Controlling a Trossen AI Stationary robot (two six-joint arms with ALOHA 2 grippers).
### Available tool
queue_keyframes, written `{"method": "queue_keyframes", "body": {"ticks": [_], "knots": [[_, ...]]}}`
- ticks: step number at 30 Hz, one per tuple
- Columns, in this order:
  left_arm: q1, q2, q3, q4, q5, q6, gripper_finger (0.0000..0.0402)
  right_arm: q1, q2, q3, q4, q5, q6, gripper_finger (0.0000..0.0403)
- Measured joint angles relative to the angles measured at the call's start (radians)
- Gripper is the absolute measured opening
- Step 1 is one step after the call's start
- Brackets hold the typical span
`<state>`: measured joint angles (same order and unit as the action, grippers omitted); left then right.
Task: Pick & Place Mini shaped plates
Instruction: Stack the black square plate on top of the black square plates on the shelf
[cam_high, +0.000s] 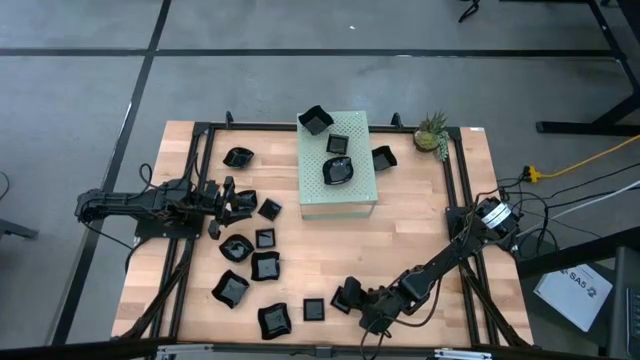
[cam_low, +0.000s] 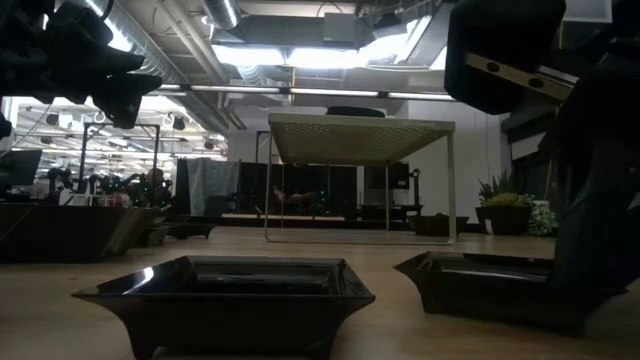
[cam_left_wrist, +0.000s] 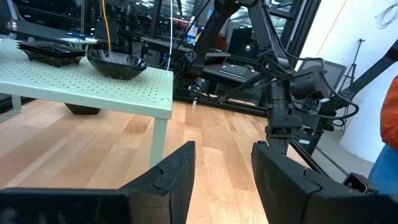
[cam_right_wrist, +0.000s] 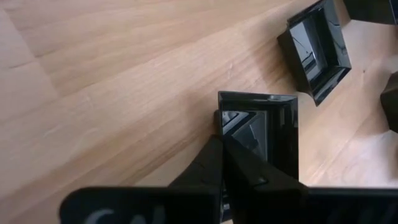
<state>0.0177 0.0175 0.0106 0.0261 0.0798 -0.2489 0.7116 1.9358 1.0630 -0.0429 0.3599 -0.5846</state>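
The right gripper (cam_right_wrist: 219, 144), jaws pinched on the rim of a small glossy black square plate (cam_right_wrist: 264, 134), sits well in front of the pale green perforated box (cam_high: 338, 165), bare bench (cam_right_wrist: 112, 74) beside it; the left gripper (cam_left_wrist: 222, 163) has its jaws spread.

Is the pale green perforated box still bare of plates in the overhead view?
No: three black plates sit on top of the green box, one overhanging its far-left corner.

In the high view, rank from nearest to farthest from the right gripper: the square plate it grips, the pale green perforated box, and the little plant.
1. Square plate: at the table's near edge, pinched in the right gripper.
2. Green perforated box: mid-table, toward the far side.
3. Small plant: far right corner, farthest.
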Motion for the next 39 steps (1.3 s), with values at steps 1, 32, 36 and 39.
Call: {"method": "queue_keyframes", "body": {"ticks": [1, 32, 36, 39], "knots": [[0.000, 0.000, 0.000, 0.000, 0.000, 0.000, 0.0152, 0.000, 0.000, 0.000, 0.000, 0.000, 0.000, 0.0011], [0.000, 0.000, 0.000, 0.000, 0.000, 0.000, 0.0152, -0.031, -0.327, -0.001, -0.083, -0.021, 0.079, 0.0004], [0.000, 0.000, 0.000, 0.000, 0.000, 0.000, 0.0152, -0.061, -0.374, -0.001, -0.090, -0.020, 0.074, 0.0004], [0.000, 0.000, 0.000, 0.000, 0.000, 0.000, 0.0152, -0.090, -0.401, -0.001, -0.098, -0.021, 0.056, 0.0004]]}}
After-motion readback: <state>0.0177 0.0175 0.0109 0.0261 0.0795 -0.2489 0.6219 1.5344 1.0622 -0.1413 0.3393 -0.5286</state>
